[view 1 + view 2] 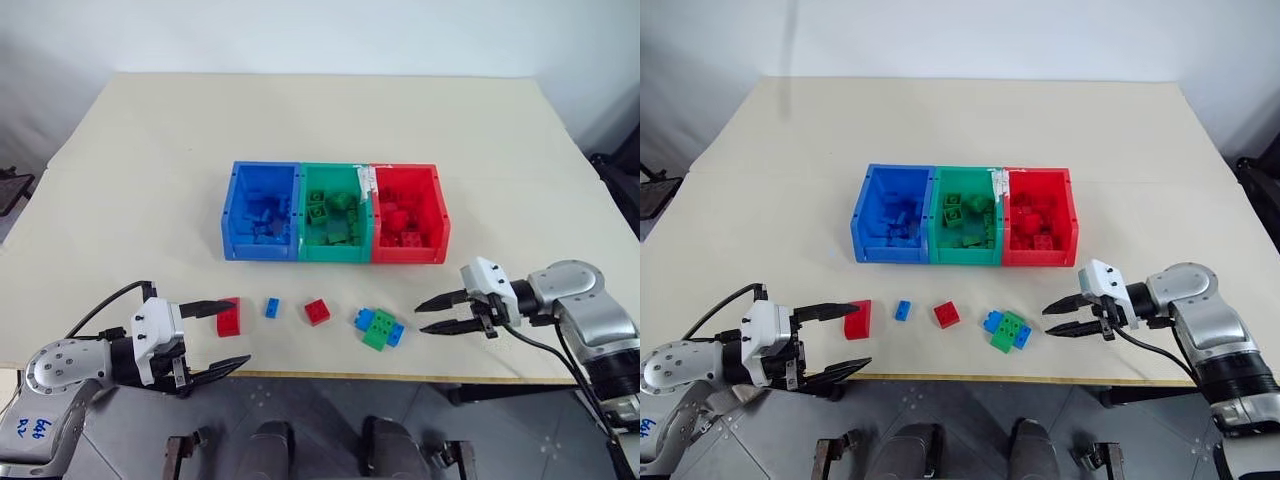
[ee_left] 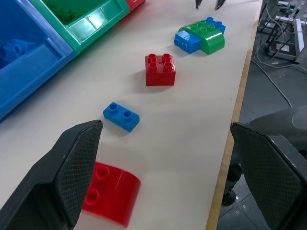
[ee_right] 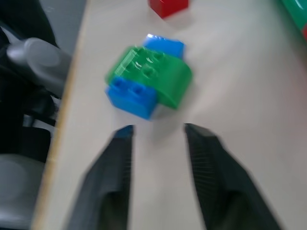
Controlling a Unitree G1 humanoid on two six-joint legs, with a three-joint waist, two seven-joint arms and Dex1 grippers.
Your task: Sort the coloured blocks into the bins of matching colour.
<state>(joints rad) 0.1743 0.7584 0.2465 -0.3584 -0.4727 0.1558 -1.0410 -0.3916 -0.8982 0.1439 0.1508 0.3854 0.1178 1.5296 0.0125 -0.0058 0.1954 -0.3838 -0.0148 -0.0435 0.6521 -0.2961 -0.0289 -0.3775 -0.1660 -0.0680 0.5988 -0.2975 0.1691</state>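
Left gripper [image 1: 218,337] wide open — right gripper [image 1: 437,313] parted, empty

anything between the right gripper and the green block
Yes. The right gripper sits open just beside the green block, a blue block between them. Two blue blocks flank the green one.

A: Bright, even light across the counter [image 1: 150,180]; shadows are soft and short, tucked just under the bins [image 1: 335,212] and the loose blocks [image 1: 378,328].

B: Any glare?

A: A white sheen on the green bin's wall [image 2: 91,24] in the left wrist view, toward eleven o'clock. The right wrist view is smeared; the green-and-blue cluster and the right hand [image 3: 156,132] look blurred.

B: And the head views?

A: Sharp.
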